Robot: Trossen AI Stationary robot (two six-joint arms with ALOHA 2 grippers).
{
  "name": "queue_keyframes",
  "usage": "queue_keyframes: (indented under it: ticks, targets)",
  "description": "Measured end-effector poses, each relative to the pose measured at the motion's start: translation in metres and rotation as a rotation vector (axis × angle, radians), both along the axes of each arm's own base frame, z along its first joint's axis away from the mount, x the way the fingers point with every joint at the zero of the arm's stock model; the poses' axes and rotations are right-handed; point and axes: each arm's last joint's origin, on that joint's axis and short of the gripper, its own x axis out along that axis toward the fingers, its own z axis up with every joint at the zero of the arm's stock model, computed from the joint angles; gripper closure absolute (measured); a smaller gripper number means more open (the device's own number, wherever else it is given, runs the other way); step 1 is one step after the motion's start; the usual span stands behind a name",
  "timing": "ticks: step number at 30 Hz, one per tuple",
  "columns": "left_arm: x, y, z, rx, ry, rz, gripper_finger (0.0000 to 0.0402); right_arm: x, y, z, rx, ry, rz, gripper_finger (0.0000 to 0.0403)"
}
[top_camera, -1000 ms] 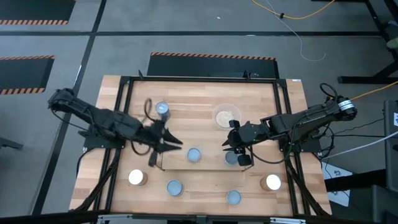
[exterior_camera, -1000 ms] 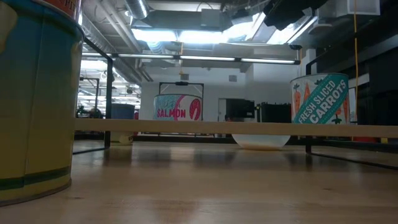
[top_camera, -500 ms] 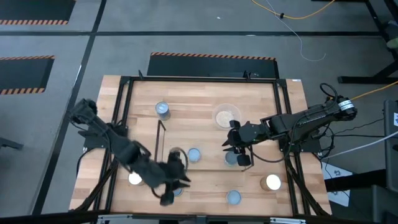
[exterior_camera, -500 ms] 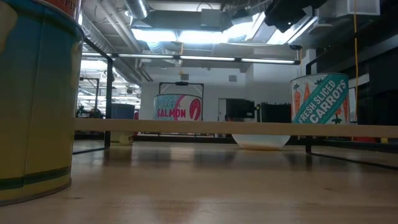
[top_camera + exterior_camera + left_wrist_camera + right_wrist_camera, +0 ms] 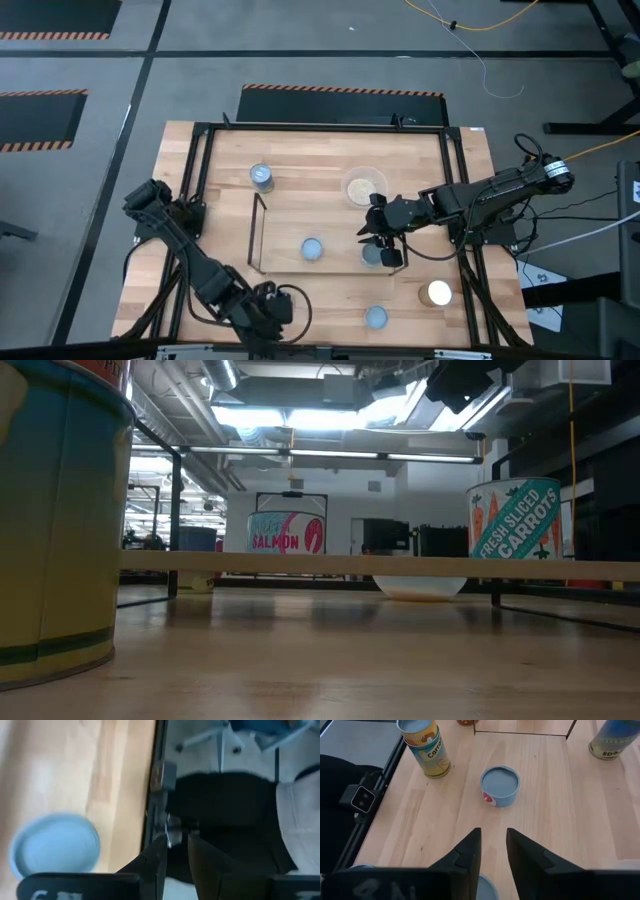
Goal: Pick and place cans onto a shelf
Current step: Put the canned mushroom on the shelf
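Observation:
In the high view several cans stand upright on the wooden table: one far left, one mid-table, two near the front. The shelf is a wooden board on thin black rod legs around the middle. My left gripper hangs open at the table's near edge beside a blue-topped can, touching nothing. My right gripper stands open just above a can whose top shows under its fingers. Whether it touches that can, I cannot tell.
A clear round dish with tan contents sits far of the right gripper. The black frame edges the table, and its rail lies close ahead of my left gripper. A carrot can and a short can stand ahead of my right gripper.
My left gripper has swung from the shelf's left end toward the table's near edge, sinking and turning on the way. It now covers the two cans at the front left.

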Motion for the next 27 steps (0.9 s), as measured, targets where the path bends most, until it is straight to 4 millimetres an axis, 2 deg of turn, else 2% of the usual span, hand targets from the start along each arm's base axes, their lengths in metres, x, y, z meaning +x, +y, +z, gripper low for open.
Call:
queue_keyframes:
  ticks: [5, 12, 21, 27]
  targets:
    - [0.002, -0.002, -0.005, -0.044, 0.056, -0.031, 0.033, 0.0, 0.0, 0.0, -0.001, 0.001, 0.0, 0.0307]
    - [0.006, 0.003, -0.004, -0.063, 0.063, 0.028, 0.0326, 0.0, 0.0, 0.0, -0.003, 0.003, 0.002, 0.0307]
    - [0.014, 0.012, -0.004, -0.068, 0.066, 0.096, 0.0266, 0.0, 0.0, 0.0, -0.006, 0.002, 0.004, 0.0307]
    - [0.014, 0.017, -0.006, -0.046, 0.09, 0.106, 0.0255, 0.0, 0.0, 0.0, -0.027, -0.003, 0.024, 0.0307]
